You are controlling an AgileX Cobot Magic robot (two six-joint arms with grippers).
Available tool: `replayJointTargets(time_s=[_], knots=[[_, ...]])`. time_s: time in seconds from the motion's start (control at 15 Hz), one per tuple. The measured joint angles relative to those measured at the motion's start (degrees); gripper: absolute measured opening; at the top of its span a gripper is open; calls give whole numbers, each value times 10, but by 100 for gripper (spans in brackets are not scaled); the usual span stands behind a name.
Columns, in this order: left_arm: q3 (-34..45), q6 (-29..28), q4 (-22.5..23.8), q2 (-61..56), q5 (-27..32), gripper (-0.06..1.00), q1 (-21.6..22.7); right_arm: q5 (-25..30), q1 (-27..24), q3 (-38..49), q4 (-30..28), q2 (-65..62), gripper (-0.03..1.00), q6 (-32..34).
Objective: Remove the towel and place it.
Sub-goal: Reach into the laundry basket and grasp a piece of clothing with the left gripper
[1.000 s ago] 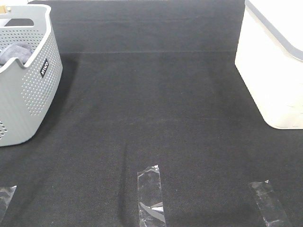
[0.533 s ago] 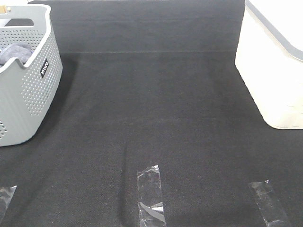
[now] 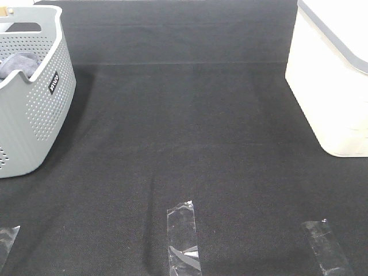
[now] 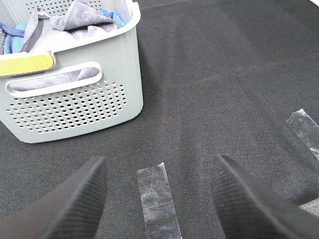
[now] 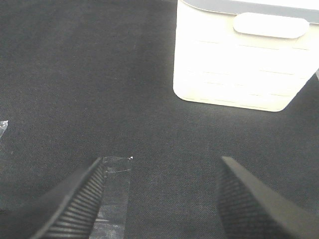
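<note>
Mat (image 3: 190,126): black, covers the table.
Bin (image 3: 333,86): white, on the mat's right edge.
Basket (image 3: 34,109): grey, perforated, far left.
Towel (image 4: 79,22): bunched inside the basket.
Left gripper (image 4: 159,174): wide, empty, above tape (image 4: 157,199).
Right gripper (image 5: 162,174): wide, empty.

The towel (image 4: 87,15) is slate-grey with a purplish tinge, the cloth (image 4: 110,16) bright blue, the basket (image 4: 75,107) pale grey with rows of small round holes, the table cover (image 3: 190,126) black, the bin (image 3: 333,98) cream-white with a grey rim.
</note>
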Motion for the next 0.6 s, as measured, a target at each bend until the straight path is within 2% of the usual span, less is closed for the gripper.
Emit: replayJointTargets(time_s=[0.6], knots=[[0, 0, 0, 0, 0, 60, 0, 0, 0, 0, 0, 0, 62, 0]])
